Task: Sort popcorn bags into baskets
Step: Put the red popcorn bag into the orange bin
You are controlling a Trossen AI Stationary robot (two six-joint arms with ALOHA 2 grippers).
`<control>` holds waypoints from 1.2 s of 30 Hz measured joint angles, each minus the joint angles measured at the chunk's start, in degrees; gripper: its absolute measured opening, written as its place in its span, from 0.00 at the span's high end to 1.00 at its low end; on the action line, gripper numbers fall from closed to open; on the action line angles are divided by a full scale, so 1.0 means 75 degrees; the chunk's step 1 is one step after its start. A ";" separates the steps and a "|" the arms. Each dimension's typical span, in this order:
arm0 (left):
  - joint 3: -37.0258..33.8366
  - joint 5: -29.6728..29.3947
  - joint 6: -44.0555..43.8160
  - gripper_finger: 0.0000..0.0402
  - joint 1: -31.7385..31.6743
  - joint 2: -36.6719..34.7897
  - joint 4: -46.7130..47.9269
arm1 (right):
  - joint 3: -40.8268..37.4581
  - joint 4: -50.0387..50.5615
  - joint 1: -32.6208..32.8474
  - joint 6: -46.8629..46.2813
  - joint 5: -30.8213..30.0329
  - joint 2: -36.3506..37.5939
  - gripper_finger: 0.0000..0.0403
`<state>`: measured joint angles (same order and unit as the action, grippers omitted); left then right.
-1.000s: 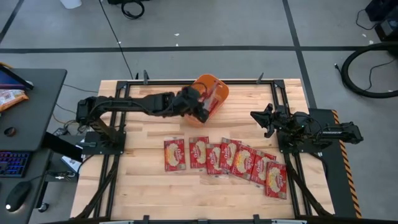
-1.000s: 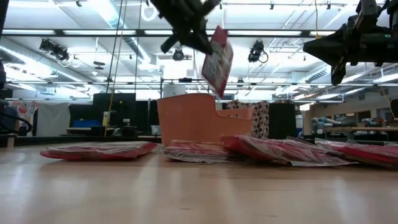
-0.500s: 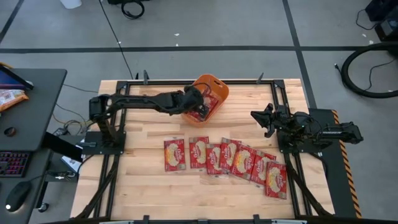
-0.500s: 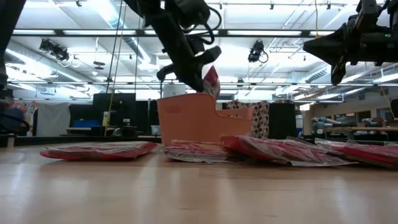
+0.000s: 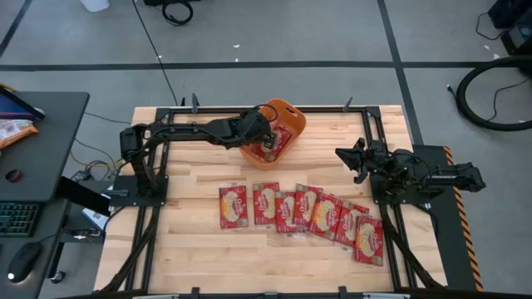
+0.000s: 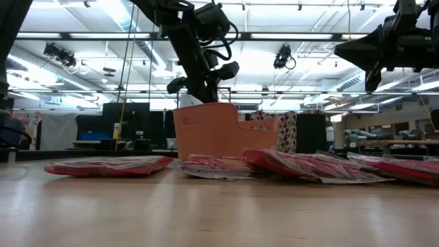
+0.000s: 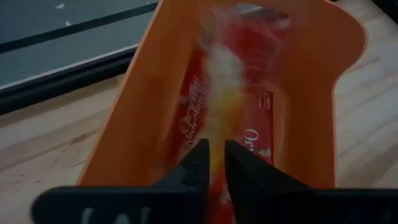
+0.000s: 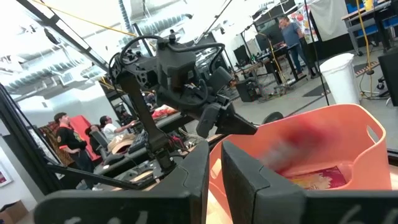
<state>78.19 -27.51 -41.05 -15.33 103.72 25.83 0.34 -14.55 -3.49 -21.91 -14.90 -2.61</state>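
The orange tub (image 5: pixel 289 115) stands at the table's far middle. My left gripper (image 5: pixel 265 139) hovers over its open top, fingers pointing down, with a narrow gap between them (image 7: pixel 216 165). A red popcorn packet (image 7: pixel 217 93) shows as a blur inside the tub below the fingers, and as a red smear (image 8: pixel 298 140) in the right wrist view. At least one other packet (image 7: pixel 258 124) lies on the tub floor. Several more packets (image 5: pixel 303 209) lie flat in an overlapping row on the table's near half. My right gripper (image 5: pixel 342 156) waits in the air by the right edge, slightly open.
A desk stands left of the table with a keyboard and an orange-and-white snack bag (image 5: pixel 12 129). Black frame rails (image 5: pixel 158 158) run along the table's left, right and far edges. Bare wood lies between the tub and the packet row. People (image 8: pixel 65 140) show in the room beyond.
My left gripper has come down from high above the tub to just over its rim, carrying the red packet, which hung below its fingers. The packet has dropped from above the rim into the tub and now blurs below the fingers. The right arm has kept still.
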 joint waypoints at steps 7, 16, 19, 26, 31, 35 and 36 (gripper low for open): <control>0.0015 0.0806 0.2558 0.70 0.0186 -0.0050 -0.0893 | 0.0000 0.0003 -0.0001 -0.0002 0.0000 0.0000 0.88; 0.0015 0.4385 0.8441 0.71 0.1358 -0.0050 -0.0381 | 0.0001 0.0003 0.0000 -0.0002 0.0000 0.0000 0.88; 0.0015 0.4218 0.9593 0.71 0.1911 -0.0050 0.0281 | 0.0002 0.0003 -0.0003 -0.0003 0.0000 0.0000 0.88; 0.0012 0.2851 1.0387 0.69 0.3019 0.0018 0.1336 | 0.0001 0.0003 0.0000 -0.0002 0.0000 0.0000 0.88; 0.0002 0.2756 1.0406 0.59 0.3410 0.0225 0.1342 | -0.0001 0.0003 0.0000 0.0000 0.0000 0.0000 0.88; 0.0015 0.2608 1.0826 0.51 0.3626 0.0610 0.0852 | 0.0001 -0.0001 0.0000 0.0000 -0.0009 -0.0004 0.88; 0.0015 0.2605 1.1019 0.50 0.3662 0.0779 0.0696 | 0.0000 0.0005 0.0000 0.0000 -0.0020 -0.0003 0.88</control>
<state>78.30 -7.97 41.59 12.13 109.56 31.05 0.34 -14.50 -3.49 -21.91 -15.05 -2.63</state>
